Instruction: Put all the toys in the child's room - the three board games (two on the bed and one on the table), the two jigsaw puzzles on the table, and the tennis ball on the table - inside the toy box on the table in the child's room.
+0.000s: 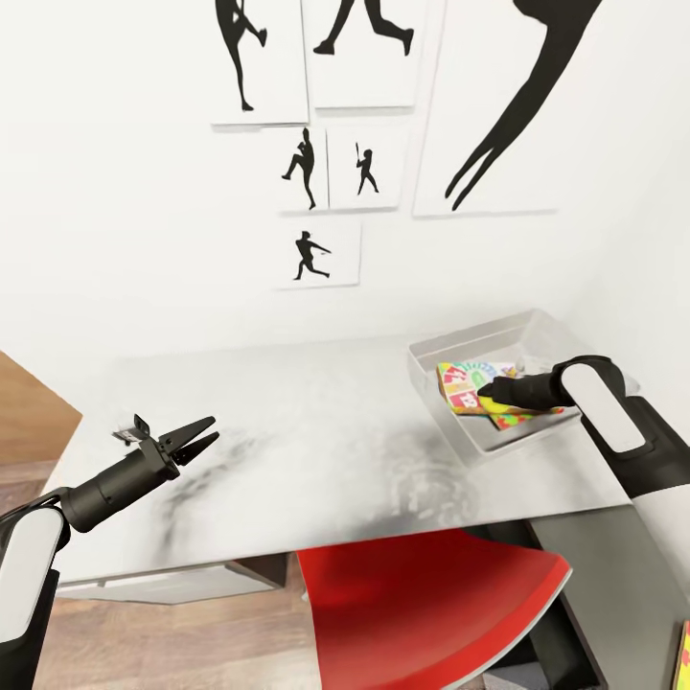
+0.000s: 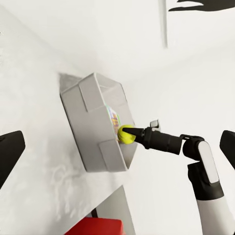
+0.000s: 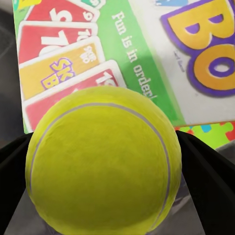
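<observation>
Head view: my right claw (image 1: 500, 391) is over the light-grey plastic toy box (image 1: 450, 337) on the white marbled table (image 1: 287, 422), ready to drop; my left claw (image 1: 196, 436) hangs open, empty. Left wrist: round fuzzy tennis ball (image 2: 126, 134) at the box rim. Right wrist: claw clamped on the ball, flat glossy board game (image 3: 147, 54) below.
</observation>
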Robot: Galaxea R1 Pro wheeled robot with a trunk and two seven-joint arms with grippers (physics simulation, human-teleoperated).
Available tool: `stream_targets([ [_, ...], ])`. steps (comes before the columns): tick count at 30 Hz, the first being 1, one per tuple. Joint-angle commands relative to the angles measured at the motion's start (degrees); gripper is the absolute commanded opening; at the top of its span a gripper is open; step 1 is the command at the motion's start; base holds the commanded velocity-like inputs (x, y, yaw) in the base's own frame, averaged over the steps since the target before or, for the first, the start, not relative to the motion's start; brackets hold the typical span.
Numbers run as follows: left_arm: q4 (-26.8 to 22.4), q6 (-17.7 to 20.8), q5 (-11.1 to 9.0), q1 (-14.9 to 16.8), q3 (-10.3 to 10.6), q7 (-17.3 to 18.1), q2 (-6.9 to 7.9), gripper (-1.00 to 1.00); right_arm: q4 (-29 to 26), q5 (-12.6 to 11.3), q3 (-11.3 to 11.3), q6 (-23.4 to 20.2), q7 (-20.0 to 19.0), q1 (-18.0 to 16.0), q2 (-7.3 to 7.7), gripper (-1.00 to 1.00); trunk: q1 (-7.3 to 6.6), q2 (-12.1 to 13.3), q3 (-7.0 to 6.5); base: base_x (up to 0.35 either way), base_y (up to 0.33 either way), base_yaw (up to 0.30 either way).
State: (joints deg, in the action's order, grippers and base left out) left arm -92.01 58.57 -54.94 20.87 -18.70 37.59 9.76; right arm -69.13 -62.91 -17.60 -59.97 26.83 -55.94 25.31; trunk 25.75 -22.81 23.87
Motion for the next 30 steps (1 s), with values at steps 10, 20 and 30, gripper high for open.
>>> stream_targets([
  [10, 0.0, 0.3, 0.2, 0.0, -0.1, 0.3, 0.06, 1.0, -0.1, -0.5, -0.4, 0.0, 0.6, 0.6, 0.0, -1.0, 0.03, -0.1, 0.81, 0.0, 0.0, 0.004],
  [20, 0.0, 0.3, 0.2, 0.0, -0.1, 0.3, 0.15, 1.0, -0.2, -0.5, -0.5, 0.0, 0.6, 0.7, -0.11, -1.0, 0.03, -0.1, 0.89, 0.0, 0.0, 0.001],
  [30, 0.0, 0.3, 0.2, 0.0, -0.1, 0.4, 0.17, 1.0, -0.2, -0.6, -0.2, 0.0, 0.7, 0.5, -0.28, -1.0, 0.03, -0.1, 0.9, 0.0, 0.0, 0.0],
])
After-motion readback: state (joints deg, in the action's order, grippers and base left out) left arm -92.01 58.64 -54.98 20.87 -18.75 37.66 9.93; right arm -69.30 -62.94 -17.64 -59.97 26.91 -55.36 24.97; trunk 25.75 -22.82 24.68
